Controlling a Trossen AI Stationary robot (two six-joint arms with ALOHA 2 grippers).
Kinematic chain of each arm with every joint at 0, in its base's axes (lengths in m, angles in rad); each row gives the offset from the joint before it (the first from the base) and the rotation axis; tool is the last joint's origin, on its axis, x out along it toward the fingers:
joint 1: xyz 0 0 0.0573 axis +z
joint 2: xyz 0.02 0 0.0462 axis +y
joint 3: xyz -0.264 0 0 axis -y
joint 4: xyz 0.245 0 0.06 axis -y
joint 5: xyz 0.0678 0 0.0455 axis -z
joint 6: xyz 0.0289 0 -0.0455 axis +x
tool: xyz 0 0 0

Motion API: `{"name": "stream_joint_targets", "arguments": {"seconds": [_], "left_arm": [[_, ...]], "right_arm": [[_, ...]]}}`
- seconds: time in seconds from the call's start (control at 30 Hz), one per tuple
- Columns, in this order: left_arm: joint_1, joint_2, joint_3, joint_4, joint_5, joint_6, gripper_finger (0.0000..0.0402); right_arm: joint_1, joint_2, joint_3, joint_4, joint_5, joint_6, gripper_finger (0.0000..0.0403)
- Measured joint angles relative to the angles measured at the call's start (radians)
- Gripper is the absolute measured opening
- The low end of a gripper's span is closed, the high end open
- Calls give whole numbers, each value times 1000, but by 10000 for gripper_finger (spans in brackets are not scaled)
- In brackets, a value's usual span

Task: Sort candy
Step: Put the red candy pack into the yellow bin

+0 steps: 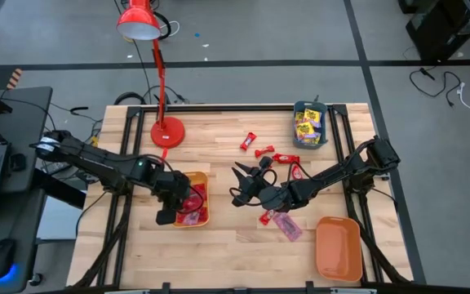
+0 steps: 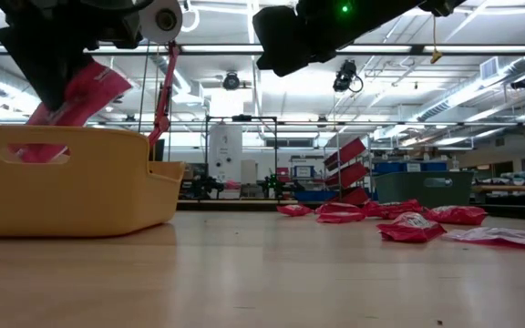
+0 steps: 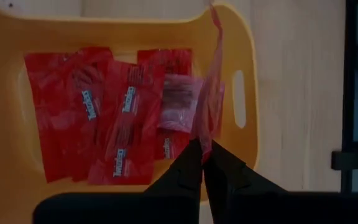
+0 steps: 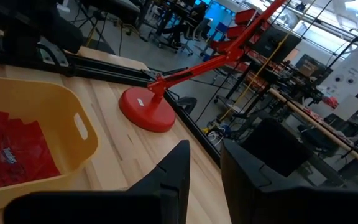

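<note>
White print on the red packets (image 3: 98,121) in the yellow tray (image 3: 244,68) reads "Twizzlers". The left gripper (image 3: 205,160), centre-left in the high view, pinches a pink packet (image 3: 211,93) by one end, its long axis hanging down into the tray. The right gripper (image 4: 204,163), mid-frame, stands slightly parted, holding nothing. Loose candy (image 1: 282,222) lies right of centre.

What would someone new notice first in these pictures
Probably the left hand, pinched shut on a pinkish wrapped candy hanging over the yellow tray, which already holds red-wrapped candies. Next, the tall red desk lamp at the table's far left, and the loose red candies scattered mid-table near the right hand.
</note>
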Motion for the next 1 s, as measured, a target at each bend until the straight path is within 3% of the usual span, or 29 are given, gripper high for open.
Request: {"name": "stream_joint_targets", "arguments": {"seconds": [0.5,0.63,0.8,1.0], "left_arm": [[0,0,0,0,-52,-13,87],[0,0,0,20,-86,20,91],[3,0,0,92,-139,53,90],[2,-19,0,151,-257,162,90]], "right_arm": [[-1,0,0,-2,0,0,73],[-1,0,0,-3,13,-9,73],[8,-9,-1,-1,109,-57,71],[23,-76,-1,-20,83,-26,72]]}}
